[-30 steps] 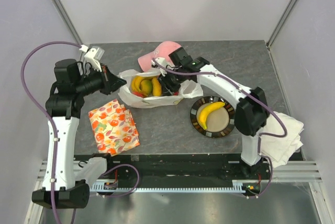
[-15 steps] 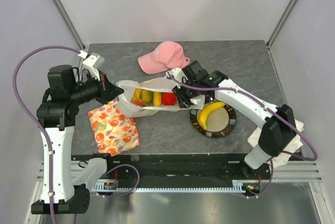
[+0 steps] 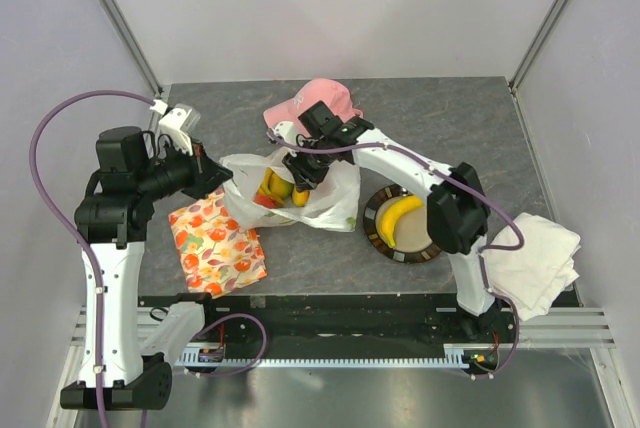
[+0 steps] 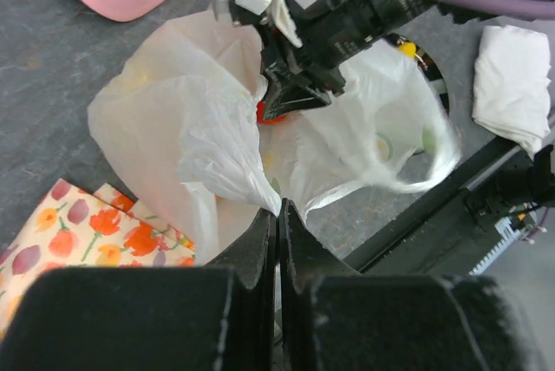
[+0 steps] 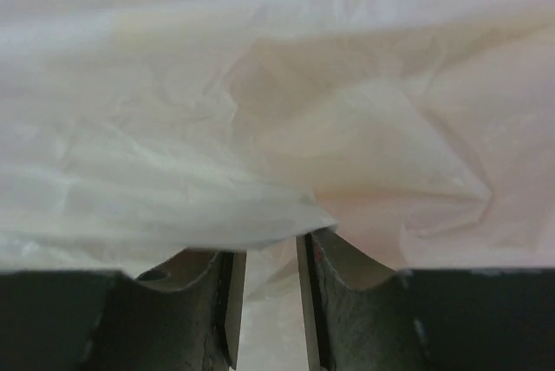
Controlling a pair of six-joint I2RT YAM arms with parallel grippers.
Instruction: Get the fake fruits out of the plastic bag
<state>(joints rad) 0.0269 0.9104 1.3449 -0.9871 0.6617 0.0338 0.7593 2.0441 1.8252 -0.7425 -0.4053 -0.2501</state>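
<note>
The white plastic bag (image 3: 325,203) lies mid-table with its mouth held up. My left gripper (image 3: 216,180) is shut on the film of the bag's left rim (image 4: 234,163), its jaws (image 4: 277,208) pressed together on a fold. Inside the bag I see yellow bananas (image 3: 273,184) and a red fruit (image 3: 262,201). My right gripper (image 3: 303,172) reaches down into the bag mouth, its tips (image 4: 276,111) just above the fruit (image 4: 264,114). In the right wrist view its fingers (image 5: 270,250) stand apart; bag film (image 5: 277,128) drapes over their tips and nothing solid shows between them.
A dark-rimmed plate (image 3: 432,240) right of the bag holds one banana (image 3: 400,214). A pink cap (image 3: 315,100) lies behind the bag. An orange-flowered cloth (image 3: 216,242) lies at front left and a white cloth (image 3: 532,258) at the right edge.
My right gripper has swung from the bag's right end, near the plate, back left into the bag mouth. The bag has bunched up. The left arm has hardly moved.
</note>
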